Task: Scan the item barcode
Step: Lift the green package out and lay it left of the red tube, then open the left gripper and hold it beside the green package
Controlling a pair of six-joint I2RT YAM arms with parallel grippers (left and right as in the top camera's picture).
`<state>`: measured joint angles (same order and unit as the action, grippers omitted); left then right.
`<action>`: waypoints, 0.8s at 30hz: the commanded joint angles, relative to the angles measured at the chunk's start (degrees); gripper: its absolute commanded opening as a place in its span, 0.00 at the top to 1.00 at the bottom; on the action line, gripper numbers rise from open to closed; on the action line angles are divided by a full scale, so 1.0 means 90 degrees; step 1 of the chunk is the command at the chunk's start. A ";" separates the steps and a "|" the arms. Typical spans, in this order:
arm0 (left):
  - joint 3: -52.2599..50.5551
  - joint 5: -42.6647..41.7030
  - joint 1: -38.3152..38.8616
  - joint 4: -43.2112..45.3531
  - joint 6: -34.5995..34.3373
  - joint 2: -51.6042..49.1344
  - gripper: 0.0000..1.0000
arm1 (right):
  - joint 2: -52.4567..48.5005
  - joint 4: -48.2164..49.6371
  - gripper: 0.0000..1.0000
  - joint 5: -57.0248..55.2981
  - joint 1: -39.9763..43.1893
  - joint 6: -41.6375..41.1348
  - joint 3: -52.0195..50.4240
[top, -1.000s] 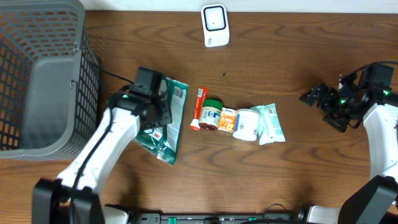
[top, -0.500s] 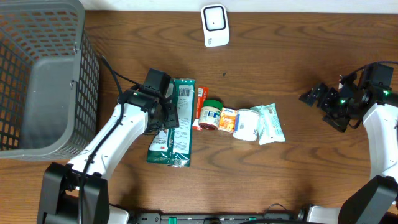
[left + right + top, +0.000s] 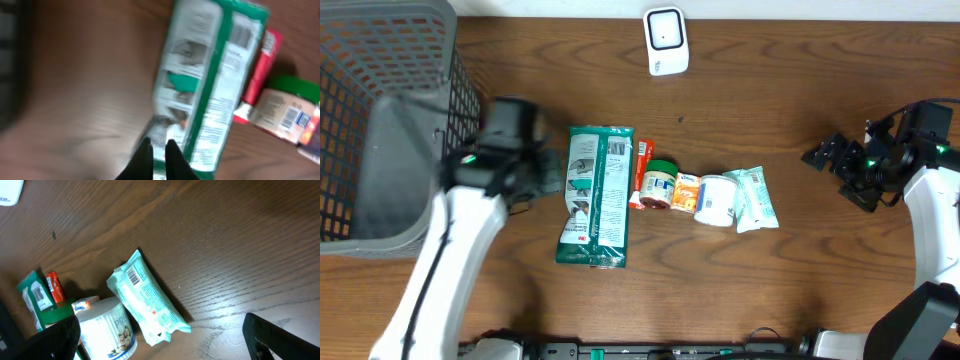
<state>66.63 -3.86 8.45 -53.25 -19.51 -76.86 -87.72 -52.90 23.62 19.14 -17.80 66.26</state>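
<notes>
One change for you: flat green-and-white plastic packet (image 3: pixel 596 195) lies released; left gripper (image 3: pixel 158 143) has withdrawn toward grey mesh basket (image 3: pixel 350 70), jaws pressed together; right gripper (image 3: pixel 835 172) spread.

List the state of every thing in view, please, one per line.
left pincer: shut, empty
right pincer: open, empty
green package: lying flat, not held
red tube: lying flat
green-lidded jar: on its side
white tub: on its side
teal pouch: lying flat, barcode up
grey basket: upright
</notes>
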 commanded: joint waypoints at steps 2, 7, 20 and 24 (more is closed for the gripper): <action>0.0087 0.0731 -0.0622 -0.0265 0.0070 0.0568 0.92 | 0.0022 -0.0007 0.01 0.0046 -0.0066 0.0029 0.0078; 0.0087 0.1348 -0.1037 -0.0376 0.0070 0.0767 0.93 | 0.0022 -0.0007 0.01 0.0046 -0.0066 0.0029 0.0078; 0.0087 0.1974 -0.1365 -0.0342 0.0114 0.0765 0.92 | 0.0022 -0.0007 0.01 0.0046 -0.0066 0.0029 0.0078; 0.0087 0.0920 -0.1360 -0.0338 0.0119 0.0765 0.92 | 0.0022 -0.0007 0.01 0.0046 -0.0066 0.0029 0.0078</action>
<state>66.67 10.96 -3.40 -56.38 -19.22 -70.28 -87.72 -52.90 23.62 19.14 -17.80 66.26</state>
